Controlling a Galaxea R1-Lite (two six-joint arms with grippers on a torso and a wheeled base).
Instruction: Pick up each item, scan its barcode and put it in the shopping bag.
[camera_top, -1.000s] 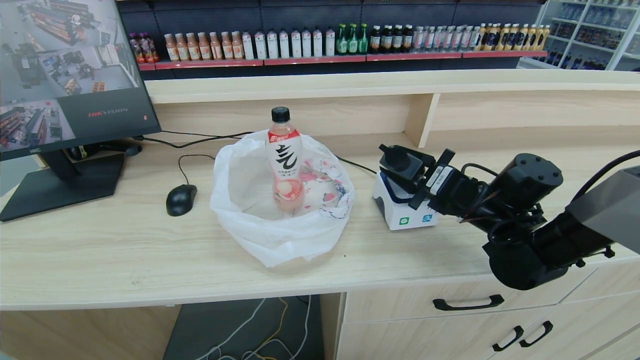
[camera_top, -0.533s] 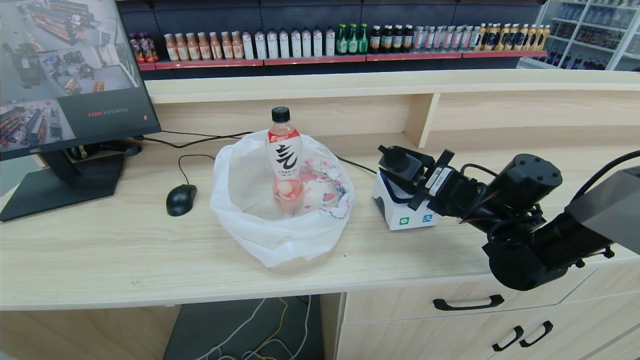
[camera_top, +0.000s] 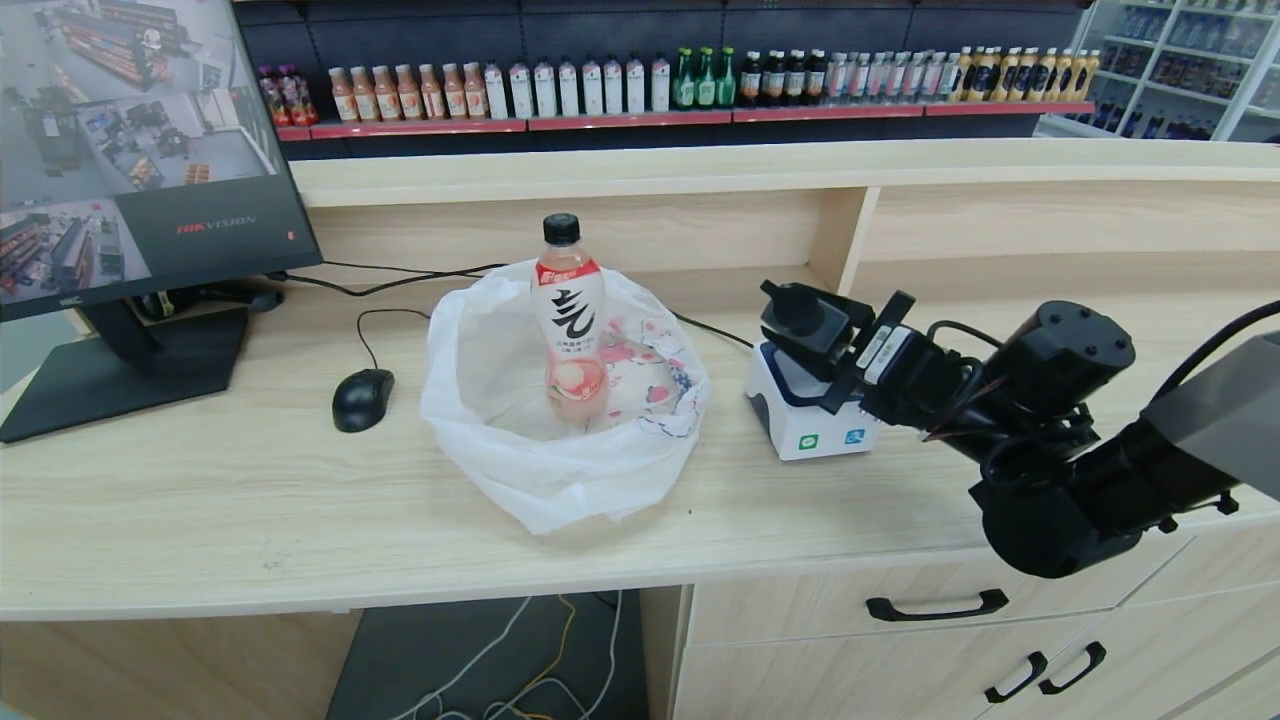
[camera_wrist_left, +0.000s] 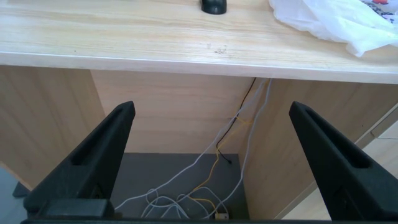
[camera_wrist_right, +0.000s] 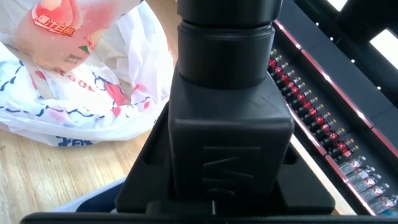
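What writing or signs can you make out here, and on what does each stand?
Monitor: a red brand logo, lower right of the screen.
Bottle in the shopping bag: one large black character; smaller print too small to read.
Scanner base: one green and one blue icon, no legible words.

Shop checkout counter with a drinks wall behind it.

A pale wood-grain counter (camera_top: 250, 500) runs across the front, with a raised ledge (camera_top: 700, 165) along its back edge, propped by an upright divider (camera_top: 840, 235). Drawers (camera_top: 780, 610) with black handles sit under its right part, and loose cables (camera_top: 520, 660) hang in the open knee space to their left. A monitor (camera_top: 130, 150) stands at the left end. Behind, a dark wall (camera_top: 480, 25) carries a red-edged shelf (camera_top: 620, 122) lined with bottles (camera_top: 600, 85). White shelving (camera_top: 1180, 70) stands at the far right.
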